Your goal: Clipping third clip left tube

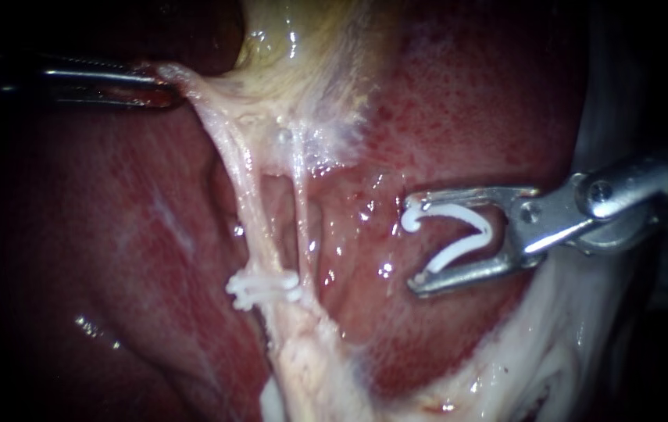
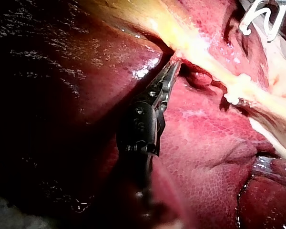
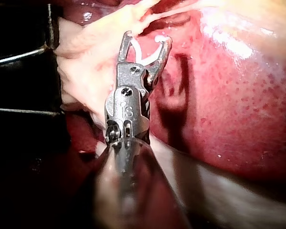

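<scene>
Two pale tubes run down from the yellowish gallbladder (image 1: 302,39): the left tube (image 1: 249,211) is thicker, the right one (image 1: 301,219) thin. A closed white clip (image 1: 263,287) (image 2: 234,95) sits low across the left one. My left instrument (image 1: 163,84) (image 2: 174,67) is shut on pale tissue at the tubes' upper end and holds it taut to the left. My right instrument (image 1: 413,246) (image 3: 145,43) holds an open white clip (image 1: 459,252) (image 3: 155,56) between its spread jaws. It hangs over the liver, apart from and to the right of both tubes.
Dark red liver (image 1: 466,101) surrounds the tubes on both sides. Pale fatty tissue (image 1: 552,344) lies under and behind my right instrument's shaft. A window of open space (image 1: 279,211) shows between the two tubes.
</scene>
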Controlling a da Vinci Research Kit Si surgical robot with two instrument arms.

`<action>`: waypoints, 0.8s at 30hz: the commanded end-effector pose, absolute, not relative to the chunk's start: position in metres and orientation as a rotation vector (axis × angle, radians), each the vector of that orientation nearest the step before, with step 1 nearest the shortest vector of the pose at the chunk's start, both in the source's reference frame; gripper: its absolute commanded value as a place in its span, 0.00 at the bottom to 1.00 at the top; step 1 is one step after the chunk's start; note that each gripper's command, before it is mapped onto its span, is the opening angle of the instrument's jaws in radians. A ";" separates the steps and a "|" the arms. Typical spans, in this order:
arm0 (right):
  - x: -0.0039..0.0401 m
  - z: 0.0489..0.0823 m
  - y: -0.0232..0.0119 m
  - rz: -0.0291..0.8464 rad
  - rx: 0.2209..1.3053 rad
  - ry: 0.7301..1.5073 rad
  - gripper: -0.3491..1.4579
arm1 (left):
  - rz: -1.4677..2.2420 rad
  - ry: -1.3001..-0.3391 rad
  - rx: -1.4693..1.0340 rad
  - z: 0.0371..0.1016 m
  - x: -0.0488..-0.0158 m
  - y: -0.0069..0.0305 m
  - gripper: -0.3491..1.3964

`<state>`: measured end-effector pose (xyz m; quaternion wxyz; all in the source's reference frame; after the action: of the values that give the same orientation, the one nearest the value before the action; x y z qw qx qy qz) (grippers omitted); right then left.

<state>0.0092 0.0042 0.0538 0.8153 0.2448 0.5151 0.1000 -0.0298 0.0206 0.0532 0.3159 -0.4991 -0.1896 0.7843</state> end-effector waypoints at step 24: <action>0.0189 0.0581 0.0042 0.456 0.735 1.053 0.47 | 2.066 -0.494 -1.313 0.0535 -0.0302 0.0203 0.00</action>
<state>0.0189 0.0042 0.0583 0.7755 0.3411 0.4869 0.2127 -0.0302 0.0203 0.0535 0.3165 -0.4989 -0.1875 0.7847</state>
